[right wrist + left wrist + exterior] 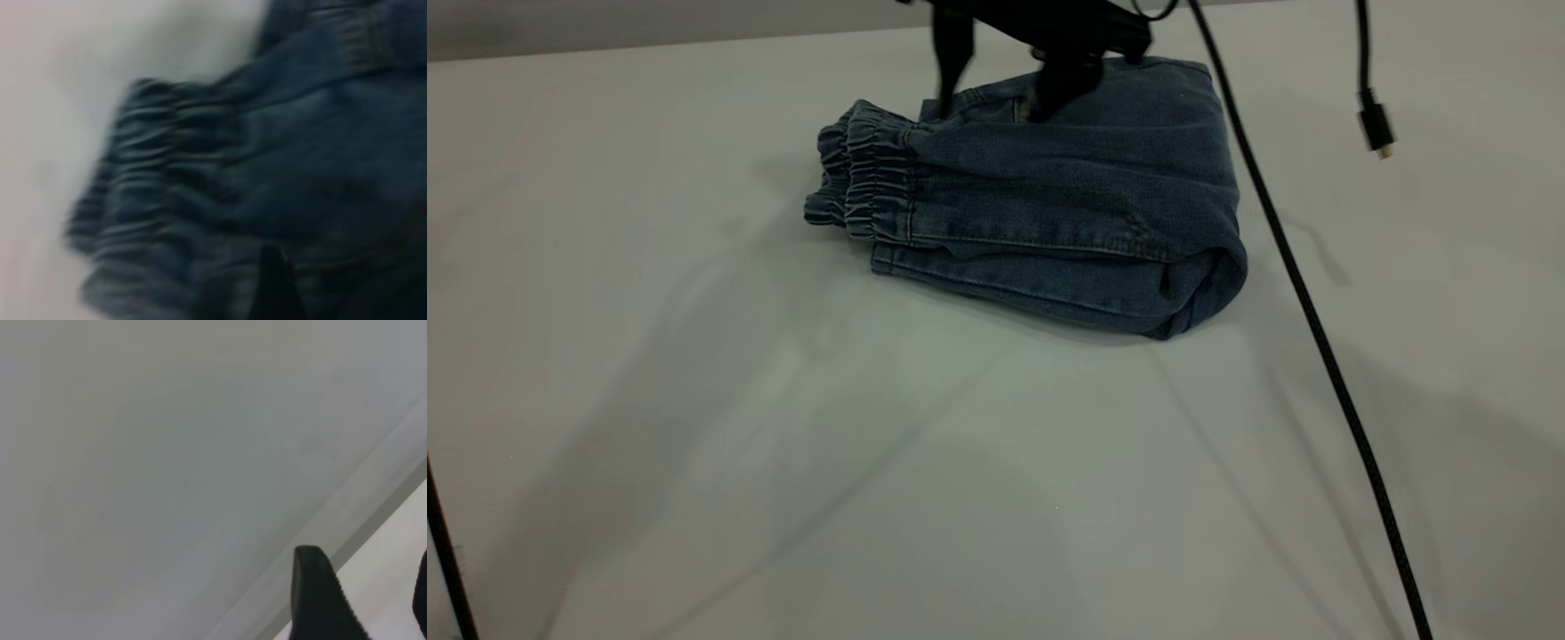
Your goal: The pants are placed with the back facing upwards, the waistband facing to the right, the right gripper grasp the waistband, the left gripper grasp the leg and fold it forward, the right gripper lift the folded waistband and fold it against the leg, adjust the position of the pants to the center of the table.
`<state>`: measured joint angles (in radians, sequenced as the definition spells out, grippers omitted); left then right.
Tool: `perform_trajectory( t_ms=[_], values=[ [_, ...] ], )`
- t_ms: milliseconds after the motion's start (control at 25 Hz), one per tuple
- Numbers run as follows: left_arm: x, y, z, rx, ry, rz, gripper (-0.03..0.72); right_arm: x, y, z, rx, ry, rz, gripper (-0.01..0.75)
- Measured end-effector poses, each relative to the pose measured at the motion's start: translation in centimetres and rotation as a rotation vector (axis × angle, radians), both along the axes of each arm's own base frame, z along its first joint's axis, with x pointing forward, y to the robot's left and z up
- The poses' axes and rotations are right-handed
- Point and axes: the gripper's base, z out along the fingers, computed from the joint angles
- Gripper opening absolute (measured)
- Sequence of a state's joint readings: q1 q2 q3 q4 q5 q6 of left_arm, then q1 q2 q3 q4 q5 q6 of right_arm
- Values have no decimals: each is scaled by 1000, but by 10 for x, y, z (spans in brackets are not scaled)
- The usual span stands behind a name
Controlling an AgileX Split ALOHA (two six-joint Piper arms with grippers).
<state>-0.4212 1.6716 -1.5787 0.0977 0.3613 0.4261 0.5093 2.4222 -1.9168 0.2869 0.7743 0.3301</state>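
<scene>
The pants (1067, 196) lie folded into a compact blue denim bundle on the far middle of the table (783, 444). The gathered waistband (863, 169) points to the left, stacked in layers. The leg is folded under and its print is hidden. My right gripper (1000, 98) stands open over the bundle's far edge, both fingers above the denim. Its wrist view shows the ruched waistband (167, 200) and one dark finger (270, 287) against the fabric. My left gripper (370, 600) is open above bare table, holding nothing, and does not show in the exterior view.
A black braided cable (1316, 329) slants across the right side of the table, close to the bundle's folded end. A second cable with a connector (1376, 124) hangs at the upper right. A thin dark cable (445, 551) crosses the lower left corner.
</scene>
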Motion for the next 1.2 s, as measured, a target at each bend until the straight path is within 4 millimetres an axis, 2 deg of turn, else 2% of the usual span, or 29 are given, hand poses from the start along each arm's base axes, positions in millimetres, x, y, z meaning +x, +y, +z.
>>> perform_trajectory(
  t_ms=[120,400,600,1000,1200],
  values=[
    [0,0,0,0,0,0,326,-2,0,-11,-36,33,-40,428],
    [0,0,0,-5,3,1,326,-11,14,-42,-55,84,-27,428],
    [0,0,-1,1,12,2,326,-13,14,-44,-68,101,-19,428],
    [0,0,0,-4,3,1,326,-28,13,-45,-165,160,266,427],
    [0,0,0,-2,0,1,326,-40,25,-46,-196,143,441,427]
  ],
)
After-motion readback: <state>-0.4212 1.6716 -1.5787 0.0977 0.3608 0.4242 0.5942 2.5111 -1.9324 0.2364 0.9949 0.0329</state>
